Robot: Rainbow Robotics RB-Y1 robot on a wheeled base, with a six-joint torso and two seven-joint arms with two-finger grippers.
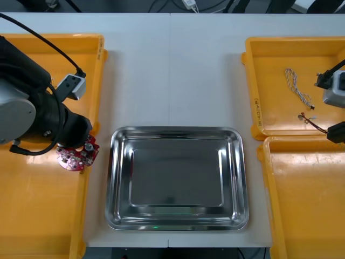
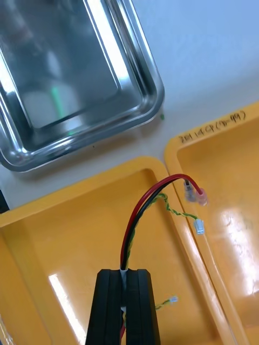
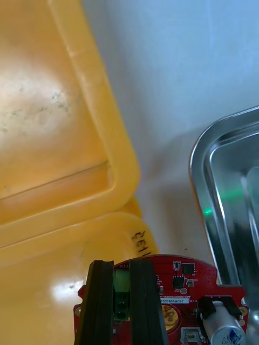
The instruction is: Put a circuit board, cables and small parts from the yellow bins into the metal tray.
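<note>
Left gripper [image 3: 123, 269] pinches the board [image 1: 78, 155] by a green part on its face, fingers held apart by that part. The board sits at about nine o'clock from the tray [image 1: 114, 183], over the inner rim of the near left bin [image 1: 85, 210]. Right gripper [image 2: 124, 276] is clamped on the red and black cable [image 2: 141, 207], between two and three o'clock from the tray, where the near right bin [image 1: 267, 189] meets the far right bin [image 1: 253, 102]. A blue and white cable [image 1: 298, 86] lies in the far right bin, at eleven o'clock from the held cable.
</note>
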